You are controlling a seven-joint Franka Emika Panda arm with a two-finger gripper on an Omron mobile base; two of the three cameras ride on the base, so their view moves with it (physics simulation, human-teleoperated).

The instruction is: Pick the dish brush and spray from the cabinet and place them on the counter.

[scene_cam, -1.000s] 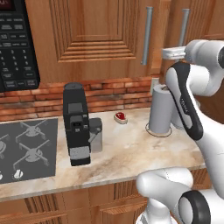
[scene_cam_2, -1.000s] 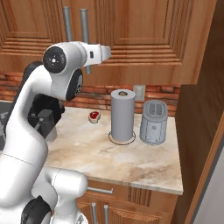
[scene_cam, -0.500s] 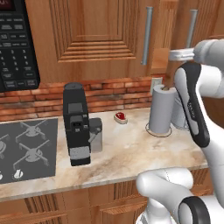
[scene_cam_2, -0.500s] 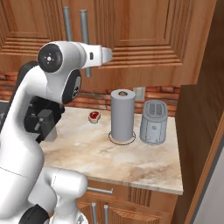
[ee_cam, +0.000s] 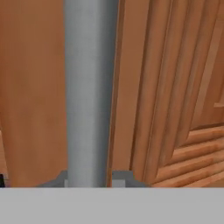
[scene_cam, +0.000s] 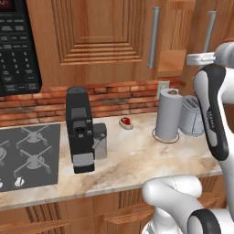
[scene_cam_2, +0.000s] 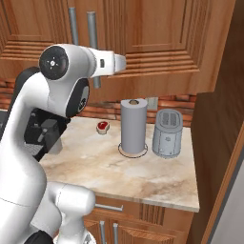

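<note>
Cabinet: upper wall cabinet (scene_cam: 96, 41), brown panelled doors, left one closed, right one partly open; part of its inside visible.
Door handles: two long vertical grey bars, left one (scene_cam: 154, 43), right one (scene_cam: 209, 31); in the right base view they stand side by side above the arm (scene_cam_2: 94, 47).
End effector: up at the right handle (ee_cam: 89, 92); hand view has the grey bar running straight between the two finger tips (ee_cam: 120, 178), tips sitting just beside the bar on either side. Whether they press the bar or stand slightly off it, cannot tell.
Arm: white wrist reaches toward the right handle in the left base view (scene_cam: 201, 58).
Counter: beige-pink marbled top (scene_cam: 132, 160) under the cabinet.
On counter: grey paper towel roll (scene_cam: 167, 114) upright, silver toaster (scene_cam: 191, 115) just right of it, small red thing (scene_cam: 125, 122) to the left near the brick wall, black coffee machine (scene_cam: 78, 129) further left.
Stove: gas burners (scene_cam: 27, 153) at far left of counter.
Microwave: black panel (scene_cam: 16, 45) upper left.
</note>
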